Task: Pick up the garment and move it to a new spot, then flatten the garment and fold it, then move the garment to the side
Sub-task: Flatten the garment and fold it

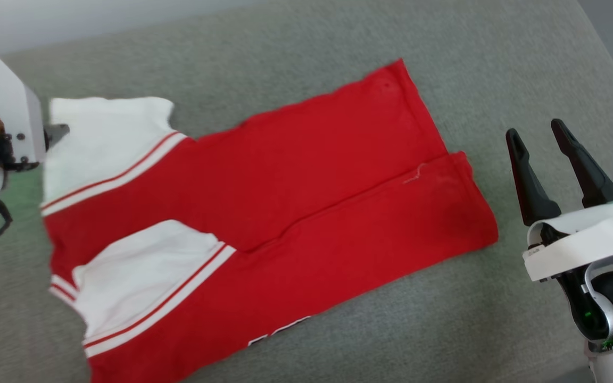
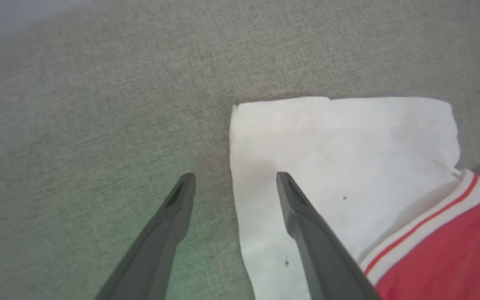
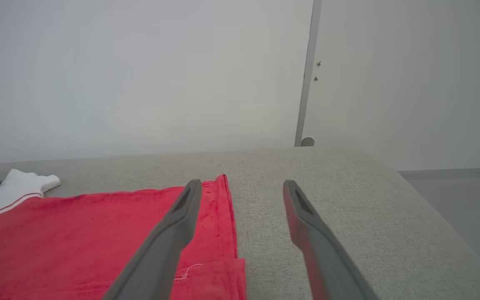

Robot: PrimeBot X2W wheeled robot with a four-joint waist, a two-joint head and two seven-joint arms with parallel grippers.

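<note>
The garment (image 1: 306,181) lies flat on the grey fabric surface (image 1: 498,64), folded lengthwise into a long red strip. Its two white sleeves with red-and-white stripe trim sit at the left end, and a bit of black-and-white lettering peeks out at the near edge. My left gripper (image 2: 235,179) hovers open at the far sleeve (image 2: 340,166), one finger over the sleeve's edge and the other over bare fabric. My right gripper (image 1: 535,128) stands open with nothing between its fingers, just right of the garment's hem end (image 3: 223,233).
The grey surface drops away at its right edge (image 3: 444,225) toward the floor. A pale wall and a door frame (image 3: 306,83) stand behind it. Bare grey fabric lies beyond the garment and to its right.
</note>
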